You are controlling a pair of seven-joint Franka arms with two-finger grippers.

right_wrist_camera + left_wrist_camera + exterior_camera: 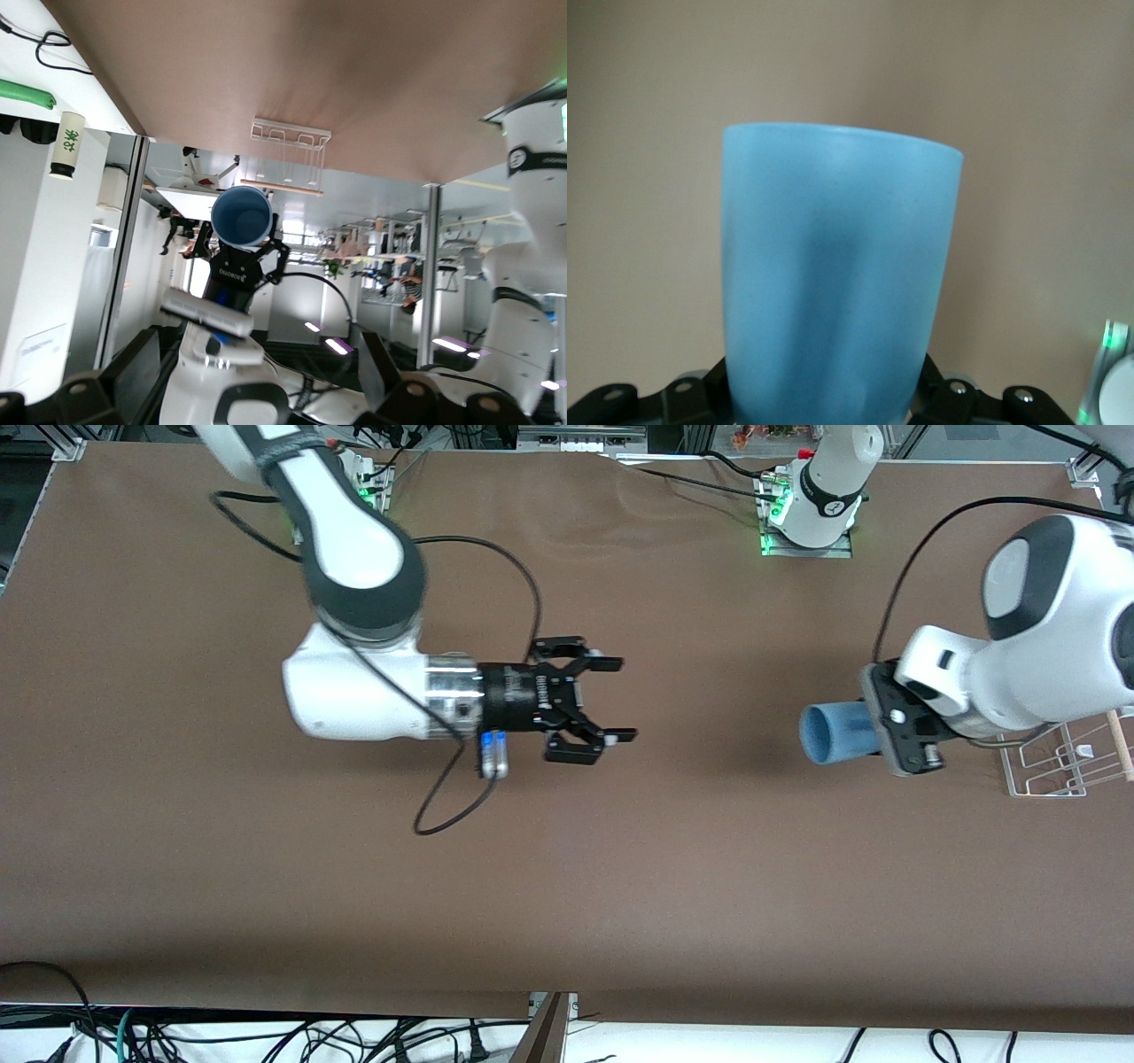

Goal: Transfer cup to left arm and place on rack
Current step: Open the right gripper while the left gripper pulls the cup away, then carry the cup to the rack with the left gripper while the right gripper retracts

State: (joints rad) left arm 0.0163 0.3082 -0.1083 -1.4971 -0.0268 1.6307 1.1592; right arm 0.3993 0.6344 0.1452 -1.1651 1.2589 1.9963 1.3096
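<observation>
The light-blue cup (833, 732) lies on its side in the air, its open mouth toward the right arm's end of the table. My left gripper (873, 731) is shut on its base end, over the brown table beside the rack (1059, 760). In the left wrist view the cup (842, 274) fills the middle, between the black fingers (957, 403). My right gripper (620, 700), black and skeletal, is open and empty over the middle of the table, well apart from the cup. The right wrist view shows the cup's mouth (242, 216) and the rack (290, 158).
The rack's pale wooden dowel (1118, 744) lies at the left arm's end of the table, partly under that arm. A black cable (443, 815) loops from the right arm's wrist back up along the arm. The left arm's base (811, 522) stands at the table's back edge.
</observation>
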